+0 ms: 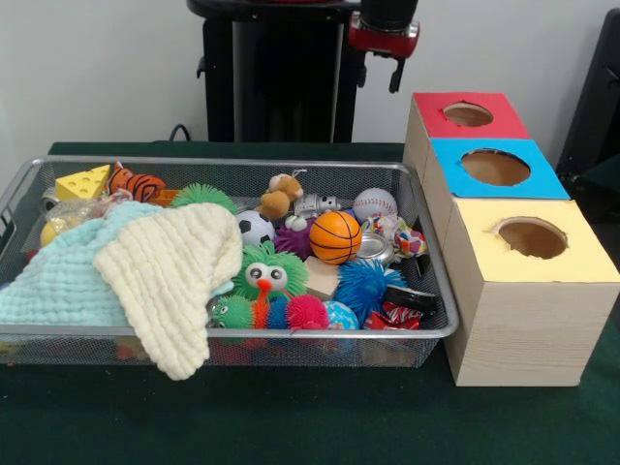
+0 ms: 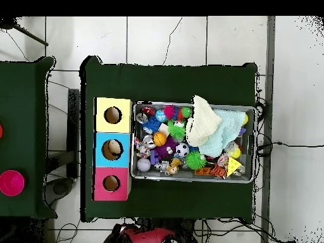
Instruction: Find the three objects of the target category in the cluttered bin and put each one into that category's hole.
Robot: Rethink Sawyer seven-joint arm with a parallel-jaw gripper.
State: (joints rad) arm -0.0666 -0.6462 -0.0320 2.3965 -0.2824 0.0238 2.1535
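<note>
The silver wire-mesh bin (image 1: 291,332) stands on the green table, full of toys; it also shows in the overhead view (image 2: 190,180). A brown plush monkey (image 1: 281,195) lies at the bin's far side, in the overhead view (image 2: 173,165) too. An orange striped plush tiger (image 1: 137,183) lies at the far left. No third plush toy shows. The red-topped box's hole (image 1: 468,114) is farthest from the camera, right of the bin; it also shows in the overhead view (image 2: 111,183). My gripper (image 1: 387,39) hangs high at the pedestal, well above and behind the bin, holding nothing.
A pale yellow cloth (image 1: 174,266) and a light blue cloth (image 1: 63,281) cover the bin's left half. A toy basketball (image 1: 335,237), spiky rubber balls and a baseball (image 1: 374,203) fill the right half. The blue hole (image 1: 495,167) and yellow hole (image 1: 531,237) lie nearer the camera.
</note>
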